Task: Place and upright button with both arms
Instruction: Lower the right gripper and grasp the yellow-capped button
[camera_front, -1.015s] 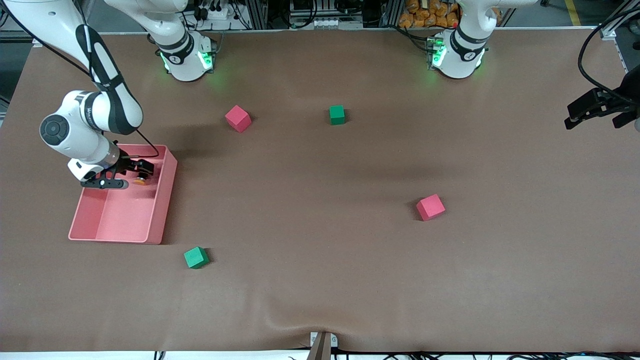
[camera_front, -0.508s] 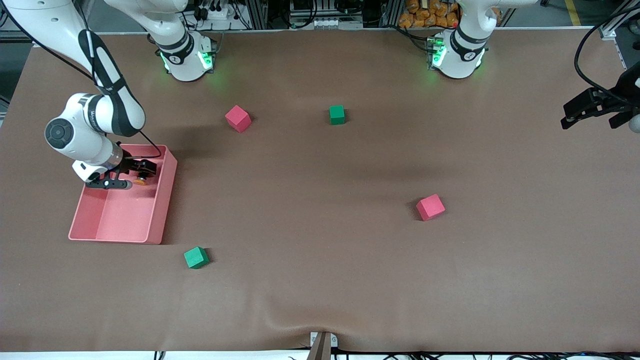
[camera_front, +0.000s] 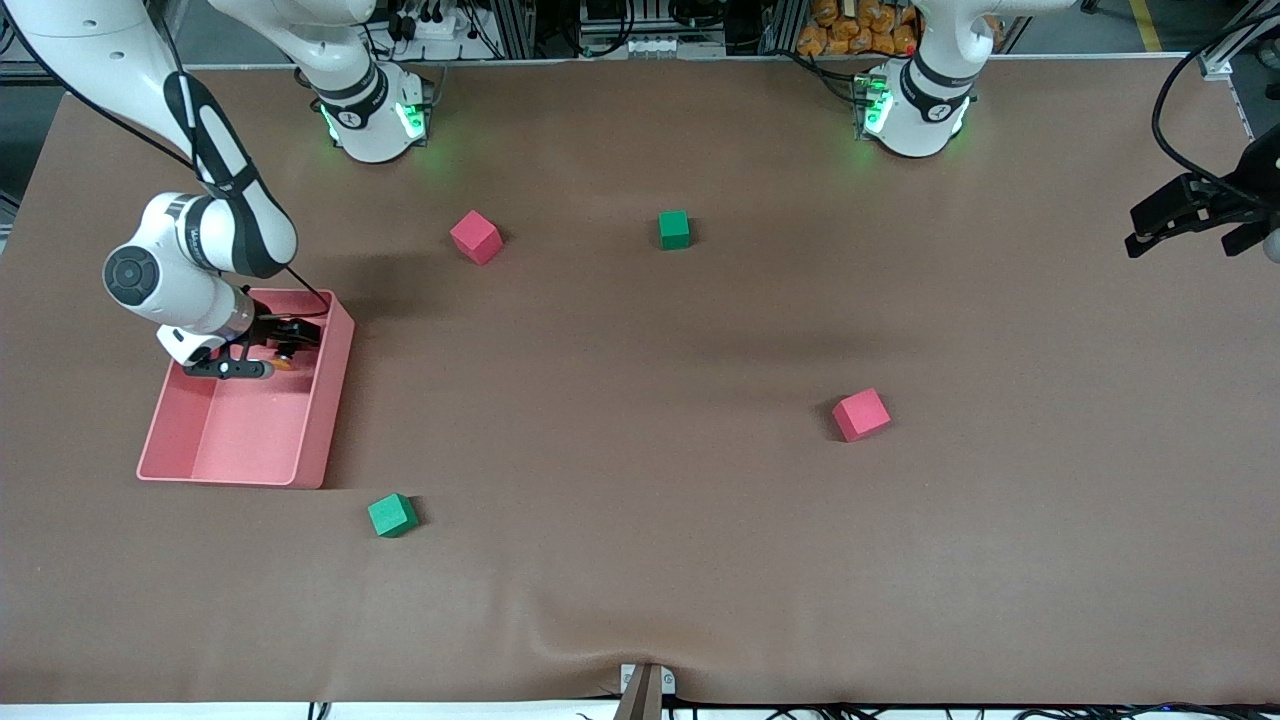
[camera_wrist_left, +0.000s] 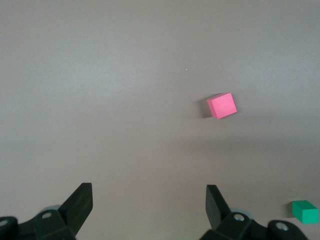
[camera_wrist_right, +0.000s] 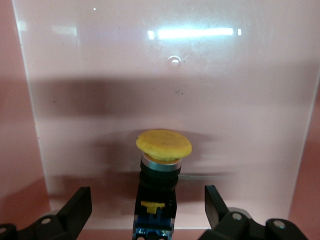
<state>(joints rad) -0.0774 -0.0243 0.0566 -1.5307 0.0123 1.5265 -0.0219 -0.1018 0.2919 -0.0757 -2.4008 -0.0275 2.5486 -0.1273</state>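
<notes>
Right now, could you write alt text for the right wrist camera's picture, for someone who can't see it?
A small push-button with a round yellow-orange cap and a black body lies on the glossy floor of a pink tray. It sits between the two open black fingers of the right end effector, not gripped. Ceiling lights glare off the tray's floor.

The right arm has shifted slightly toward three o'clock in the front view, carrying its right claw (camera_front: 268, 352) a little closer to the button (camera_front: 284, 362) in the pink tray (camera_front: 320, 440). The left claw (camera_front: 1195, 215) stayed almost still.
</notes>
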